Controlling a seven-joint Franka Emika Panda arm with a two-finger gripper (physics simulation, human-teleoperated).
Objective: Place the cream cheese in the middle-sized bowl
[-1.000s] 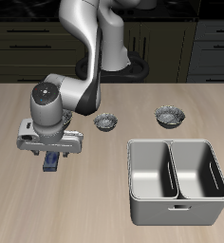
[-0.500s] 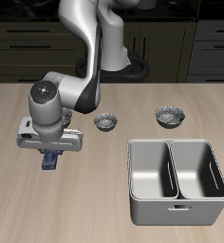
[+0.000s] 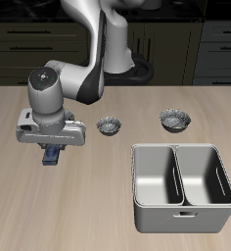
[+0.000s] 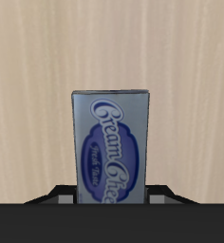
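Note:
My gripper (image 3: 53, 154) is shut on the cream cheese (image 3: 53, 158), a small grey-blue box with a darker blue label, and holds it just above the wooden table. In the wrist view the cream cheese (image 4: 109, 147) fills the middle, held between the fingers (image 4: 59, 194). Two speckled grey bowls sit farther along the table. The slightly wider one looks like the middle-sized bowl. The smaller one (image 3: 109, 125) stands nearer my gripper. A third bowl is partly hidden behind my gripper.
A grey two-compartment metal bin (image 3: 182, 186) stands near the table's front edge, in front of the bowls. The robot's arm (image 3: 93, 59) rises behind the gripper. Dark cabinets line the back.
The gripper has risen a little and shifted slightly toward the back of the table, with the cream cheese still in it. The bowls and bin have not moved.

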